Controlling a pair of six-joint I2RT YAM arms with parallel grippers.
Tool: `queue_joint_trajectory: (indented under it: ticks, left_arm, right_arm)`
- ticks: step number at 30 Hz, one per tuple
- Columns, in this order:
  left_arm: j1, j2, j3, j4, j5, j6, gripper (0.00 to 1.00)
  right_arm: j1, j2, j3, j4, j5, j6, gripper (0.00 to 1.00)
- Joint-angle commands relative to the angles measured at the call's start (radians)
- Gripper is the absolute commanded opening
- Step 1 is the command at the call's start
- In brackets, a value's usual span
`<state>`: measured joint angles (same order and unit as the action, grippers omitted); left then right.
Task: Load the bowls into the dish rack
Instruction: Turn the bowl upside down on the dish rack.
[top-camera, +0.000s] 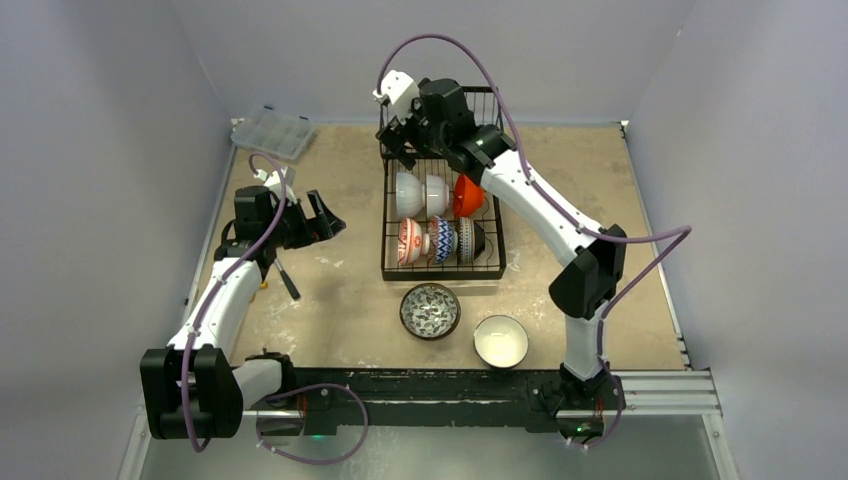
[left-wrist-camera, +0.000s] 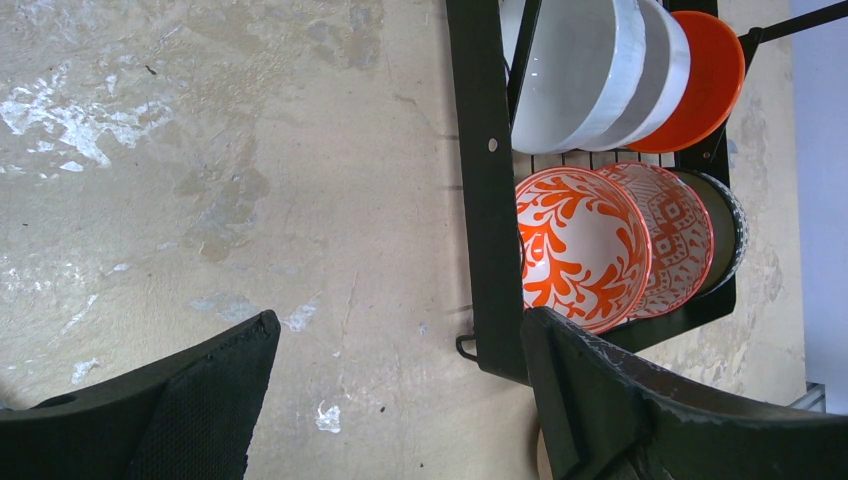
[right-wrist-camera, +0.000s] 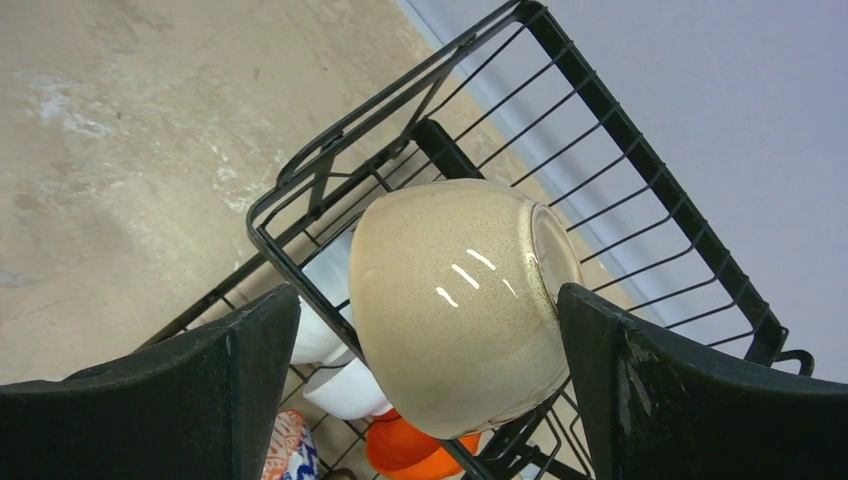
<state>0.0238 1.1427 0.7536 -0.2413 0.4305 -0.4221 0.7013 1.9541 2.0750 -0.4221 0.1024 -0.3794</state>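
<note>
Since the tan bowl (right-wrist-camera: 470, 330) lies on its side in the raised basket of the dish rack (top-camera: 441, 273), with the fingers of the right gripper (right-wrist-camera: 428, 300) spread wide to either side of it, the step in hand looks like the end of a placement: bowl set down, grip undone. Bare wire shows between the bowl and one finger (right-wrist-camera: 240, 390). The other finger stands just beside the bowl's foot, and contact there cannot be told.

Below the bowl and nearer the wrist, the rack's lower tier holds 2 white bowls (right-wrist-camera: 335, 385) and an orange bowl (right-wrist-camera: 410, 447), all on edge.

The next move calls for this arm to lift clear without brushing the bowl (tipped on open wire, it could probably roll). It would then reach back for what is left. 2 bowls sit on the table (top-camera: 340, 300), well apart from both grippers, toward the arm bases: a dark patterned bowl (top-camera: 430, 311) and a white-lined bowl (top-camera: 500, 341).

Over bare table the left gripper (left-wrist-camera: 400, 320) hangs with its jaws apart and nothing between them. The rack's side rail lies just past one finger, with a red floral bowl (left-wrist-camera: 580, 250) standing on edge behind it. A clear compartment box (top-camera: 272, 132) sits off beyond this gripper, at the table's far corner.
</note>
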Motion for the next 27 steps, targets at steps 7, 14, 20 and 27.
queue_joint_trajectory:
  ticks: [7, 14, 20, 27]
  left_arm:
    - [-0.004, -0.020, 0.003, 0.037, 0.000, 0.029, 0.89]
    - [-0.004, -0.020, 0.004, 0.038, 0.002, 0.029, 0.89]
    - [-0.004, -0.021, 0.003, 0.039, 0.003, 0.028, 0.89]
    - [-0.004, -0.018, 0.003, 0.041, 0.005, 0.028, 0.89]
  right_arm:
    - [0.009, -0.113, -0.047, 0.008, -0.217, 0.164, 0.99]
    - [-0.089, -0.155, -0.074, 0.081, -0.350, 0.326, 0.99]
    - [-0.139, -0.151, -0.071, 0.074, -0.256, 0.422, 0.99]
    - [-0.217, -0.106, -0.047, 0.028, -0.280, 0.548, 0.99]
